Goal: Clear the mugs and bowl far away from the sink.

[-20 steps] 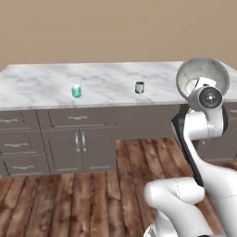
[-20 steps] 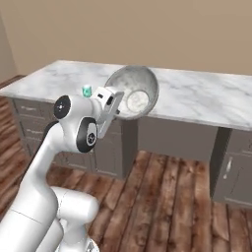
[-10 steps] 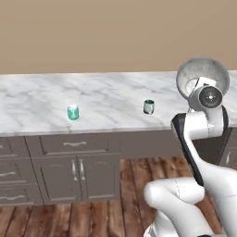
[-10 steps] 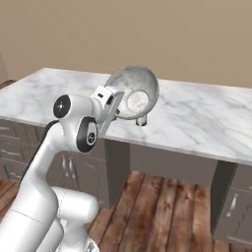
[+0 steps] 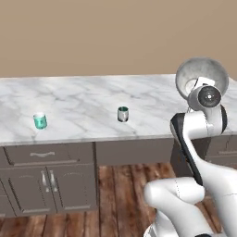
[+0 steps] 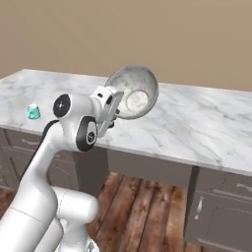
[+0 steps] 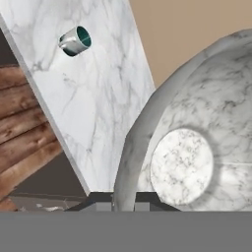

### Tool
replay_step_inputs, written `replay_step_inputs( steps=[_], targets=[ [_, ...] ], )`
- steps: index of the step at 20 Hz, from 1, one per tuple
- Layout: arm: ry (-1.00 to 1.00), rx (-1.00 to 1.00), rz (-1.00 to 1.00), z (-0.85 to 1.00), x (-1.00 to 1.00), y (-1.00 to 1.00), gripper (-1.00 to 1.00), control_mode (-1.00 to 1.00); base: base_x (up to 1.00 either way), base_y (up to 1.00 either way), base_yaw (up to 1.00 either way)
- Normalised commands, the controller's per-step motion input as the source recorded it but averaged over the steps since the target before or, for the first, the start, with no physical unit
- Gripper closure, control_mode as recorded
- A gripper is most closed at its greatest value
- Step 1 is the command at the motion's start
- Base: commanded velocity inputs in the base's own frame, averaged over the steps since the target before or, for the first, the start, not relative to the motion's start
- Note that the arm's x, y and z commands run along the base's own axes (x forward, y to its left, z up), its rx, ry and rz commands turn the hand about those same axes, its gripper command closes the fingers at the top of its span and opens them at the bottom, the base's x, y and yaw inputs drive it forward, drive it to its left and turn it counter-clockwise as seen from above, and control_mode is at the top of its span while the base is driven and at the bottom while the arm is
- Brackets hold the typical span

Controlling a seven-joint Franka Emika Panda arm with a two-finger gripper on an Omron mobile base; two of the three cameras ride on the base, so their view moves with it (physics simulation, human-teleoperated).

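Clamping the bowl [image 6: 134, 92] by its rim, the gripper [image 6: 114, 106] holds it tipped above the counter [image 6: 197, 123], which lies below and ahead for the set-down.

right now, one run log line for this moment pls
gripper: shut on bowl, held tipped on its side above counter | turquoise mug, grey mug: upright on counter, apart
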Motion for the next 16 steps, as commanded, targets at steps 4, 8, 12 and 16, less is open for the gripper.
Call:
replay_step_inputs(
  steps=[4,8,12,16],
  targets=[
    [0.0,0.0,0.0,0.0,0.0,0.0,1.0,1.0,0.21,-0.34,-0.02],
    [0.0,0.0,0.0,0.0,0.0,0.0,1.0,1.0,0.7,0.0,0.0],
    [0.0,0.0,0.0,0.0,0.0,0.0,1.0,1.0,0.79,-0.01,0.01],
    [0.0,0.0,0.0,0.0,0.0,0.0,1.0,1.0,0.41,-0.19,0.0]
  ],
)
